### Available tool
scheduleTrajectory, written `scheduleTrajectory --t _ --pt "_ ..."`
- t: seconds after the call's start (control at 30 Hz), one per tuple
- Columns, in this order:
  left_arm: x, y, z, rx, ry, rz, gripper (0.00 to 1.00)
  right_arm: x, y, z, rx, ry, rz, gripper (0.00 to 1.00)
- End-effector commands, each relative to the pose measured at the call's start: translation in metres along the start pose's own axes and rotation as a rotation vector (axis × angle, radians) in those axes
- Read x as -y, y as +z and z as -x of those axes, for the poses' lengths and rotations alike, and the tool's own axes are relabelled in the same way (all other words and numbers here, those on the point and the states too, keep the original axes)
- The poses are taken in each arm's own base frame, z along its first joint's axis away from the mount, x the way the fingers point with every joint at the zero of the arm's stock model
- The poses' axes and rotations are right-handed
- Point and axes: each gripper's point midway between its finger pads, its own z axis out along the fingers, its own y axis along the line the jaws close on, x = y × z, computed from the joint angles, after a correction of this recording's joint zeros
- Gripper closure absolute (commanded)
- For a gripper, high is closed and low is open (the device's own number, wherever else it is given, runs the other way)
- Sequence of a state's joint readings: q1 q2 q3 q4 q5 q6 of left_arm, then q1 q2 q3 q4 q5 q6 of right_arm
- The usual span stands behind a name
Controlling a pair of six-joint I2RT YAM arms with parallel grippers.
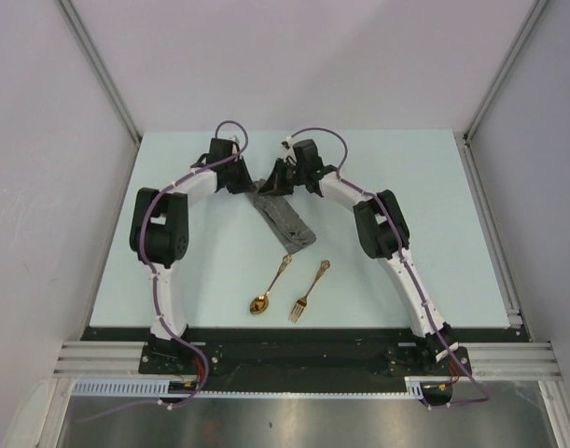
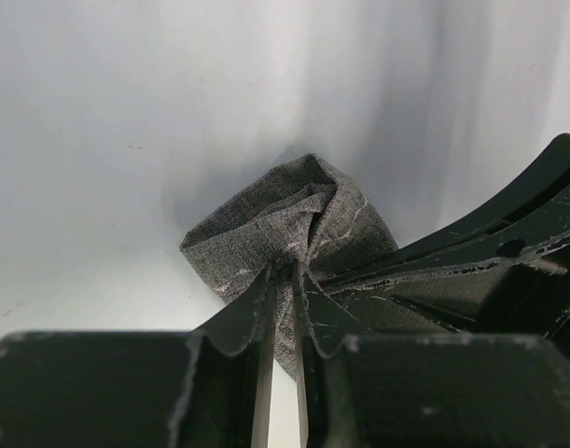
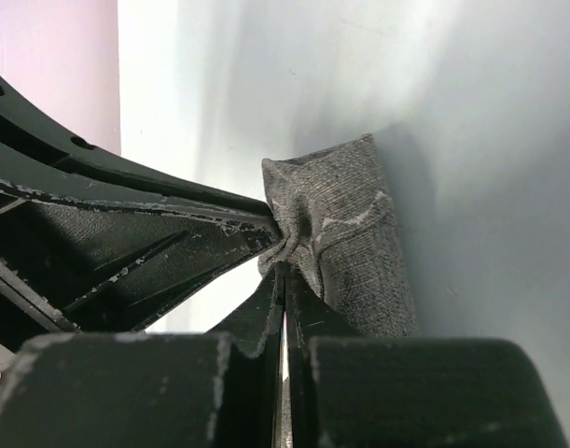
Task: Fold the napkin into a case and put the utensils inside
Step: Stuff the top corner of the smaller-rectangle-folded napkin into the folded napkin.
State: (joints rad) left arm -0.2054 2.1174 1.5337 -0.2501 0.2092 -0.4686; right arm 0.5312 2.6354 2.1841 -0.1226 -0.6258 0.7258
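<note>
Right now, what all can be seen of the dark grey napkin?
The napkin is dark grey woven cloth, matte and soft-looking, folded into a narrow strip. It lies diagonally on the pale table. Its far end is bunched and gapes a little like a pouch mouth. The left gripper and the right gripper each pinch that end from opposite sides. The tip of the spoon's handle touches the napkin's near end.

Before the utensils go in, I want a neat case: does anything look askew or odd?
The folded napkin lies diagonally, and its far end is puckered into creases where the left fingers and right fingers pinch it. Spoon and fork lie flat, nearer the arms.
</note>
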Motion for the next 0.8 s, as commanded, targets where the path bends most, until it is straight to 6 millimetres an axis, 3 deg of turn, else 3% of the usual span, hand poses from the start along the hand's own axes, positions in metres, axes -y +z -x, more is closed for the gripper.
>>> scheduleTrajectory --t 0.0,0.1,0.3,0.57,0.77 --pt "0.005 0.001 0.006 0.007 0.032 -0.006 0.83 -0.013 0.003 0.007 0.024 -0.026 0.025 1.00" --pt "0.005 0.001 0.007 0.008 0.040 -0.004 0.80 -0.011 0.005 0.006 0.022 -0.023 0.021 1.00" --pt "0.014 -0.002 0.013 0.026 0.045 -0.037 1.00 -0.009 0.008 0.004 0.018 -0.019 0.017 1.00" --pt "0.034 -0.017 0.022 0.083 0.016 -0.126 1.00 -0.003 0.015 0.002 0.019 -0.010 0.017 1.00" --pt "0.035 -0.018 0.017 0.075 -0.009 -0.136 1.00 -0.005 0.026 0.006 0.038 0.039 0.059 1.00"
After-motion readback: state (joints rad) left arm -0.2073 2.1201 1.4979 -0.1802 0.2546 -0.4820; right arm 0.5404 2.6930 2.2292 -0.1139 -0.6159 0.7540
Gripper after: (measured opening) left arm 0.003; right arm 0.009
